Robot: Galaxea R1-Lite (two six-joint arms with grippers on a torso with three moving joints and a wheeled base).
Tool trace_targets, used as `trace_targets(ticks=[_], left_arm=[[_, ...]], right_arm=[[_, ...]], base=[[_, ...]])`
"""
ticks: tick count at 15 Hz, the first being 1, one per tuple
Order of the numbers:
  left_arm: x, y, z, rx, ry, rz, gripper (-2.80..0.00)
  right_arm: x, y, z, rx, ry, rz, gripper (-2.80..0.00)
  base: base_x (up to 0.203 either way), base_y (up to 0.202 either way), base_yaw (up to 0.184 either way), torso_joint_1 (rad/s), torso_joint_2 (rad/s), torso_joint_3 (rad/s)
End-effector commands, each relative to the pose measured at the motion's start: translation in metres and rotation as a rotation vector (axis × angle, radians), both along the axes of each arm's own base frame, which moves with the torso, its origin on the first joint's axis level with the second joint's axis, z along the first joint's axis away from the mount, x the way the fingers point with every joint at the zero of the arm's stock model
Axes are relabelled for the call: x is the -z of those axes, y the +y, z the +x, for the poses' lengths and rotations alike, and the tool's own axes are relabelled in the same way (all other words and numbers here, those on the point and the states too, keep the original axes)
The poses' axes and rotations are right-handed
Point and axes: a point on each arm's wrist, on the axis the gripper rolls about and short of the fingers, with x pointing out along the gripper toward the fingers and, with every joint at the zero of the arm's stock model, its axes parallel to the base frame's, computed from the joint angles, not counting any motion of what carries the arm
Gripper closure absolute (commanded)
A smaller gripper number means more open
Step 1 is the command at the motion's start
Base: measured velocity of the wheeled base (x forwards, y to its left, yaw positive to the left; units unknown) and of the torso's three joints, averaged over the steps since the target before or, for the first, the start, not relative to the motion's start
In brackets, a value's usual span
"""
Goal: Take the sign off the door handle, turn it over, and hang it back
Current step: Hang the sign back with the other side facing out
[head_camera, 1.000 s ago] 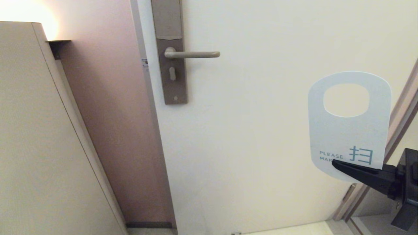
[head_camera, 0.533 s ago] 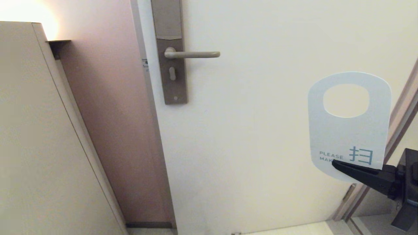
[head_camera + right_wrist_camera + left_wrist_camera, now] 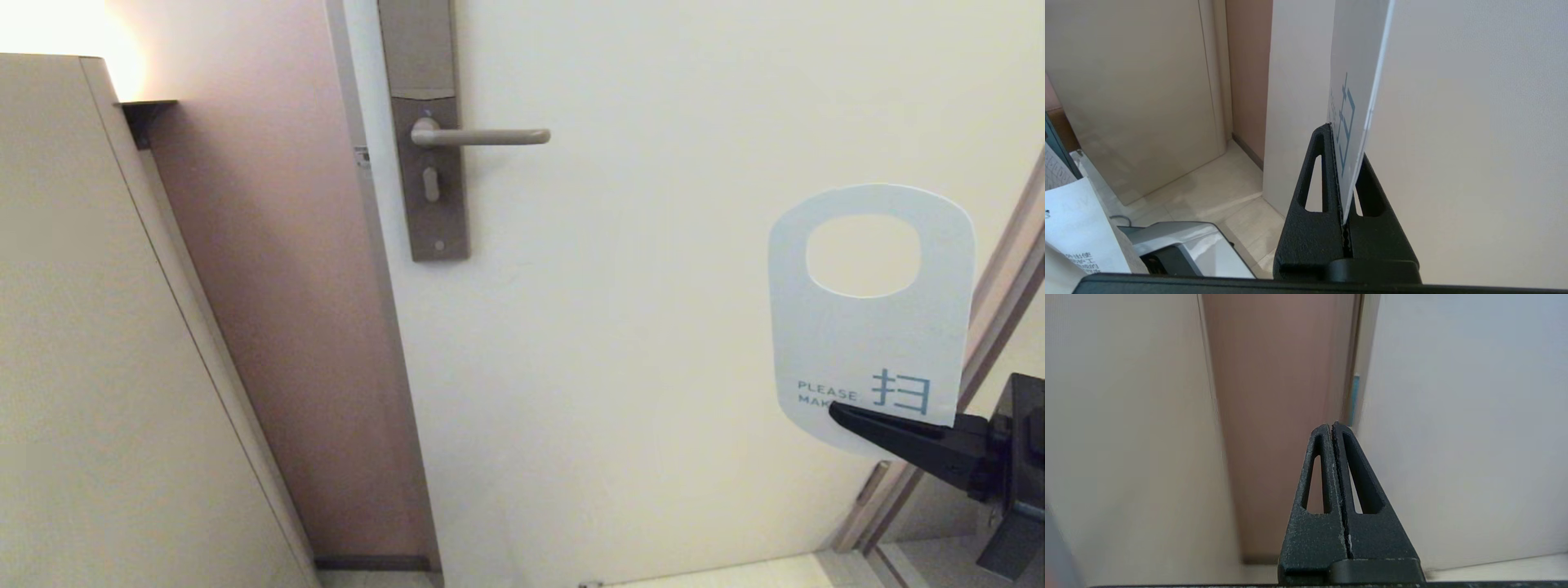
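The sign [image 3: 869, 335] is off the door handle [image 3: 482, 136] and held upright at the right, white face with "PLEASE MAK…" toward me, oval hole at the top. My right gripper [image 3: 837, 408] is shut on the sign's lower edge; in the right wrist view the card [image 3: 1351, 102] stands edge-on between the black fingers [image 3: 1312, 179] of that gripper [image 3: 1345, 139]. The handle is a bare horizontal lever on its tall plate [image 3: 429, 163], far up and left of the sign. My left gripper [image 3: 1332, 425] is shut and empty, out of the head view.
The cream door [image 3: 653, 327] fills the middle. A pinkish wall strip [image 3: 269, 286] and a beige cabinet [image 3: 90, 327] are at the left. A door frame [image 3: 1000, 294] runs behind the sign at the right. Papers [image 3: 1077, 228] and a grey device [image 3: 1180, 245] lie low.
The sign and right gripper have drifted very slightly down and left. My left gripper has turned and shifted, out of the head view; nothing else has moved.
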Motion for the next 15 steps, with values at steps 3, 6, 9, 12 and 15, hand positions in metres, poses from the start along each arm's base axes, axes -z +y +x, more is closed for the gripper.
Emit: trace_targets(ticks=[3, 6, 9, 12, 15], left_arm=[[0.005, 0.0, -0.002, -0.009, 0.023, 0.119, 0.0], [0.011, 0.0, -0.001, -0.011, 0.076, 0.209, 0.0], [0.011, 0.0, -0.001, 0.01, 0.07, 0.219, 0.0], [0.011, 0.0, -0.001, 0.004, 0.073, 0.201, 0.0], [0.011, 0.0, -0.001, 0.002, 0.074, 0.187, 0.0]], right_arm=[[0.002, 0.0, -0.001, -0.003, 0.003, -0.001, 0.0], [0.002, 0.0, 0.0, -0.002, 0.006, -0.002, 0.0], [0.012, -0.001, -0.002, 0.0, 0.044, -0.012, 0.0], [0.01, 0.001, 0.004, 0.009, 0.051, -0.013, 0.0], [-0.002, 0.006, 0.021, 0.041, 0.035, -0.012, 0.0]], base=[[0.0, 0.0, 0.0, 0.0, 0.0, 0.0], [0.0, 0.0, 0.0, 0.0, 0.0, 0.0], [0.0, 0.0, 0.0, 0.0, 0.0, 0.0], [0.0, 0.0, 0.0, 0.0, 0.0, 0.0], [0.0, 0.0, 0.0, 0.0, 0.0, 0.0]])
